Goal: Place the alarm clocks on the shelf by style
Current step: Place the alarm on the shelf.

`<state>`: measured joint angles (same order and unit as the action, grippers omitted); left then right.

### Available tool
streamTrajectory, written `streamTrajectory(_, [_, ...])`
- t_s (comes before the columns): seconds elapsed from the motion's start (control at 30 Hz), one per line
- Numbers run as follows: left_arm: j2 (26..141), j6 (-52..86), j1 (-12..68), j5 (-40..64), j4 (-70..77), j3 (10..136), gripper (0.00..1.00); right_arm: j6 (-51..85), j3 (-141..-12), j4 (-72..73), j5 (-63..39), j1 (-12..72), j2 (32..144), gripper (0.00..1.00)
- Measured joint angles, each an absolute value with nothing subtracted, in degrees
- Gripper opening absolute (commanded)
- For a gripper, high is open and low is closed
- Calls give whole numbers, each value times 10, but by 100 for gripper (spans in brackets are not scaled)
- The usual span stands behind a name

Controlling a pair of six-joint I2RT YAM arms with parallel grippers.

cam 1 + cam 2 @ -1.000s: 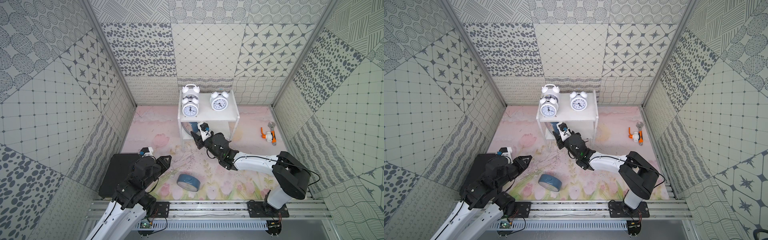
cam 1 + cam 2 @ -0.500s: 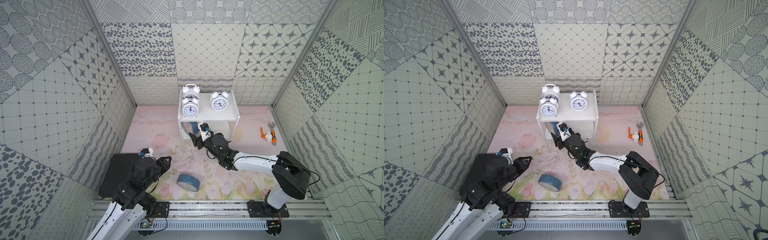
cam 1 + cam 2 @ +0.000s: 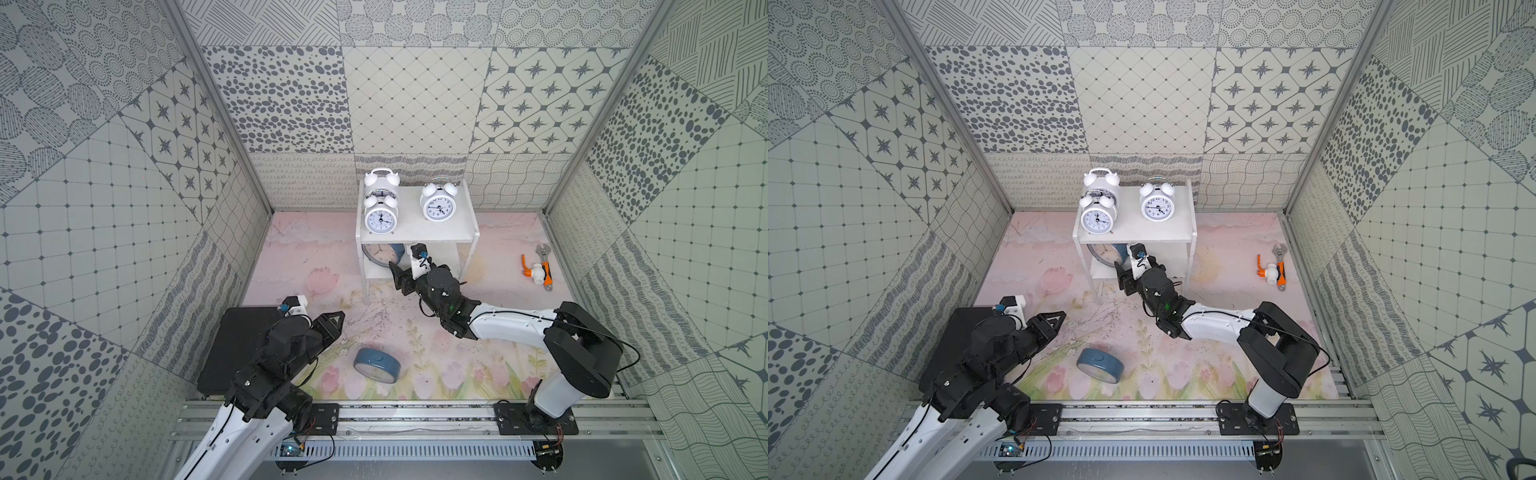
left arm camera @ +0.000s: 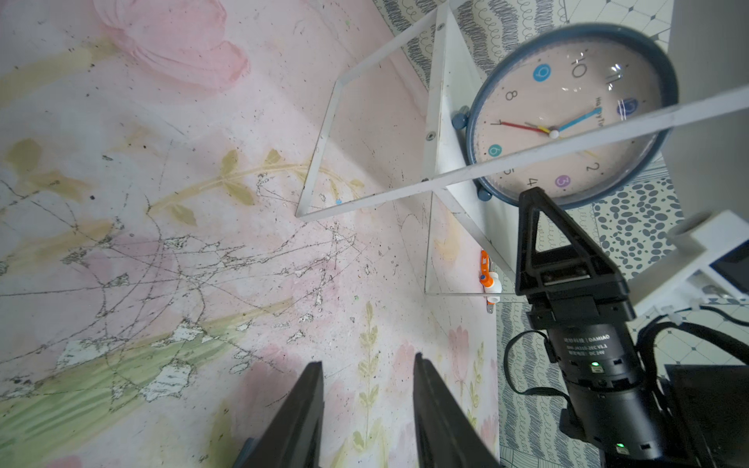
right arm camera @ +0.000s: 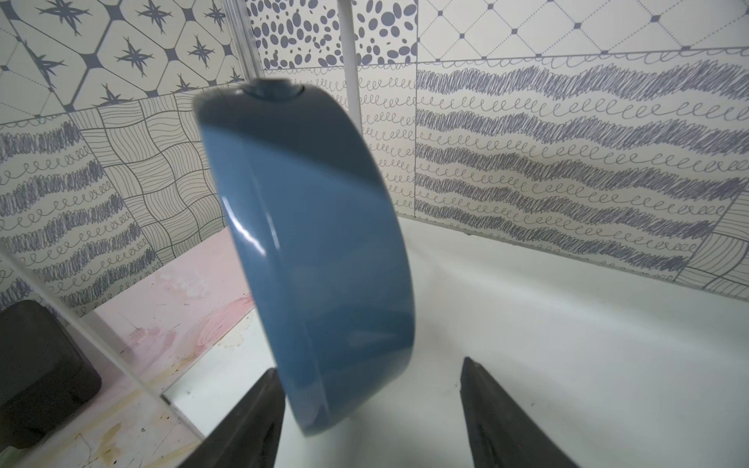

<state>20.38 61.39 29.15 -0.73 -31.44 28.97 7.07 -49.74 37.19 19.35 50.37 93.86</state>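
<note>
Our right hand is spread around the blue clock standing on the lower tier of the shelf; our left hand, slightly parted, holds nothing

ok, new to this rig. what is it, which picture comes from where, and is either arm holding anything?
Two robot arms bolted to a rail, each ending in a two-finger gripper. The two wide pictures come from one stereo camera overhead; the two close-ups from cameras on the wrists. On the floral mat stands a white two-tier shelf. Three white twin-bell clocks sit on its top tier; a blue clock stands on edge on the lower tier. A second blue clock lies on the mat, an orange-and-white tool off to one side. The right gripper is open around the shelved clock, not clamping it. The left gripper is slightly open and empty.
</note>
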Motion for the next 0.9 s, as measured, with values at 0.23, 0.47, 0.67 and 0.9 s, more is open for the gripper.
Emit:
streamTrajectory(0.23, [204, 614, 291, -5, -310, 290, 41, 94, -497, 356, 191, 494, 936, 74])
streamTrajectory(0.47, [203, 613, 291, -4, -310, 291, 41, 119, -496, 342, 197, 486, 933, 74])
streamTrajectory(0.67, [202, 613, 289, -3, -310, 291, 41, 133, -496, 331, 201, 481, 929, 74])
streamTrajectory(0.9, [198, 613, 288, -3, -311, 291, 43, 141, -470, 298, 195, 488, 881, 75])
